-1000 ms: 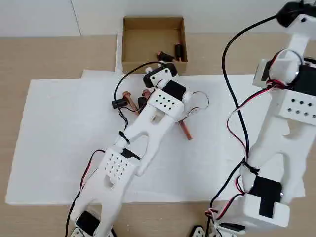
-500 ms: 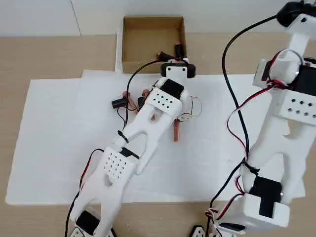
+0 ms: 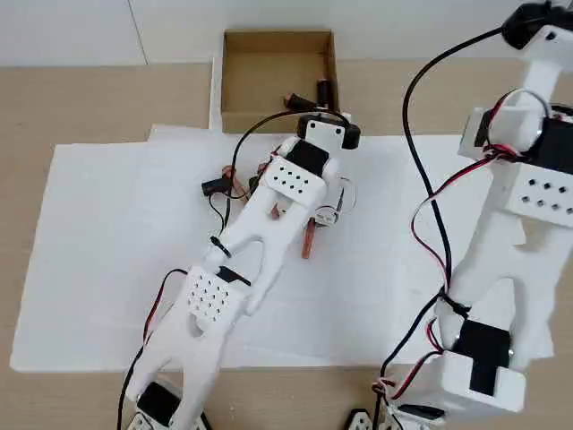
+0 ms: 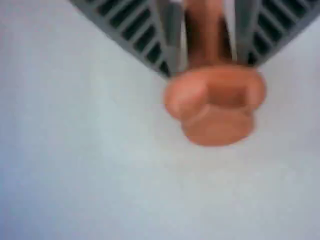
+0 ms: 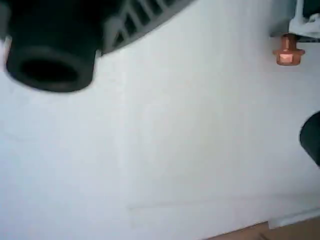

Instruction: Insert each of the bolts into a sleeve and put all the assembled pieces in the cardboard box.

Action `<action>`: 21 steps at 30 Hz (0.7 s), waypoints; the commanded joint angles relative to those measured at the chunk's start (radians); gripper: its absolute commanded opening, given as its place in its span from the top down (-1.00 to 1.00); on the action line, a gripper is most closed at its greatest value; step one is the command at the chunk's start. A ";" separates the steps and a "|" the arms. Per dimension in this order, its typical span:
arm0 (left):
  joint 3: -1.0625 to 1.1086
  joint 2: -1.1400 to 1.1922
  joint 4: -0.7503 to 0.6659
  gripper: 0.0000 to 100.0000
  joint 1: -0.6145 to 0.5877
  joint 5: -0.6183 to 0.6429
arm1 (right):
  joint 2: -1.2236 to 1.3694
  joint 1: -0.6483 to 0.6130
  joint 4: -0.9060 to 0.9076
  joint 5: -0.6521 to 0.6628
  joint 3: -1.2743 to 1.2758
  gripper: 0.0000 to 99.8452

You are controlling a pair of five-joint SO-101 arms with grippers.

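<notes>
— Bolts, count?
— Three seen, copper. The held bolt (image 4: 215, 105), flanged head, is pinched in the left jaws over the white sheet (image 3: 107, 251). Two loose bolts (image 3: 231, 172) lie left of that arm.
— Sleeves?
— Three, black, tubular. The held sleeve (image 5: 50, 65) is pinched in the right jaws. Two loose sleeves lie on the sheet.
— Cardboard box (image 3: 235, 90)?
— One, far side of the desk (image 3: 89, 98).

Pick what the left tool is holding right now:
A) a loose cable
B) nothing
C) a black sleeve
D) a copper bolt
D: in the left wrist view a copper bolt sits clamped in the left tool, head sticking out past the fingers.
</notes>
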 commanded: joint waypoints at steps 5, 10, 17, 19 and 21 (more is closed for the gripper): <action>-0.019 -0.015 0.018 0.93 0.021 -0.009 | -0.058 0.004 0.007 0.006 -0.003 0.97; -0.042 -0.006 0.023 0.96 0.032 -0.011 | -0.058 0.004 0.007 0.006 -0.003 0.97; -0.070 -0.018 0.026 0.99 0.032 -0.011 | -0.058 0.005 0.007 0.008 -0.003 0.97; -0.117 -0.032 0.057 0.99 0.034 -0.014 | -0.058 0.005 0.007 0.008 -0.003 0.97; -0.162 -0.048 0.074 0.99 0.034 -0.025 | -0.058 0.005 0.007 0.008 -0.003 0.97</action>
